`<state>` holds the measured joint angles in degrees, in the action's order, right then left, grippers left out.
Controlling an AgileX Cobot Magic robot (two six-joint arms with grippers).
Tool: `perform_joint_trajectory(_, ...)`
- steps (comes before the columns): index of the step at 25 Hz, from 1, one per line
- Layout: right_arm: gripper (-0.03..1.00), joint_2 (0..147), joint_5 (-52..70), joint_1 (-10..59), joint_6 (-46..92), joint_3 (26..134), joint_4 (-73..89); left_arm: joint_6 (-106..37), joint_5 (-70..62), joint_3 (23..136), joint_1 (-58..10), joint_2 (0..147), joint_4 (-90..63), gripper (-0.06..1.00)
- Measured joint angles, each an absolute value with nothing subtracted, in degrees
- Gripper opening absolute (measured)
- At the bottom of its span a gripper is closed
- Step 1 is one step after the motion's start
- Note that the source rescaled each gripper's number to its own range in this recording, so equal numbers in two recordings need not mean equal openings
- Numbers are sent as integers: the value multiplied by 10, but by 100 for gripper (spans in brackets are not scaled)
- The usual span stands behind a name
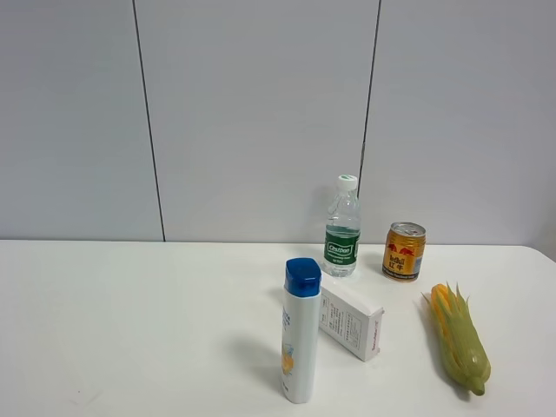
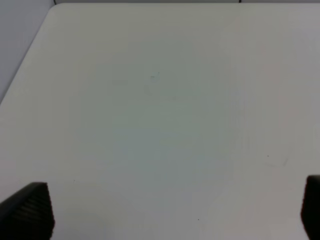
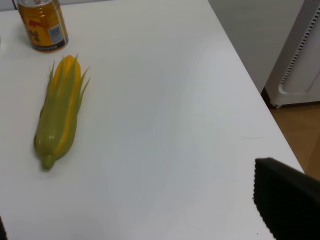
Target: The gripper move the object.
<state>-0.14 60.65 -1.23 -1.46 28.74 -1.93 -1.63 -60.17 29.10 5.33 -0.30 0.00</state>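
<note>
The yellow-green ear of corn [image 1: 460,339] lies on the white table [image 1: 130,304] at the front right, with its spiky leaf tips toward the back wall. In the right wrist view the corn [image 3: 60,112] lies off to one side, apart from my right gripper [image 3: 145,215]. That gripper is open and empty, and one black finger [image 3: 285,200] shows. My left gripper [image 2: 170,210] is open and empty over bare table, with both black fingertips [image 2: 30,210] at the frame's corners. Neither arm shows in the exterior view.
A white blue-capped bottle [image 1: 301,334] stands front centre, with a white box [image 1: 349,321] beside it. A water bottle [image 1: 342,228] and a gold can [image 1: 405,251] stand behind them; the can [image 3: 42,25] is near the corn's tips. The table's right edge [image 3: 260,95] borders a white cabinet [image 3: 300,60].
</note>
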Motion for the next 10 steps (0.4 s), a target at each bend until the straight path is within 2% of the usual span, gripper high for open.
perform_joint_trajectory(10, 100, -1, 607, -12, -15, 287, -19, -16, -602, 291, 53, -3, 0, 100)
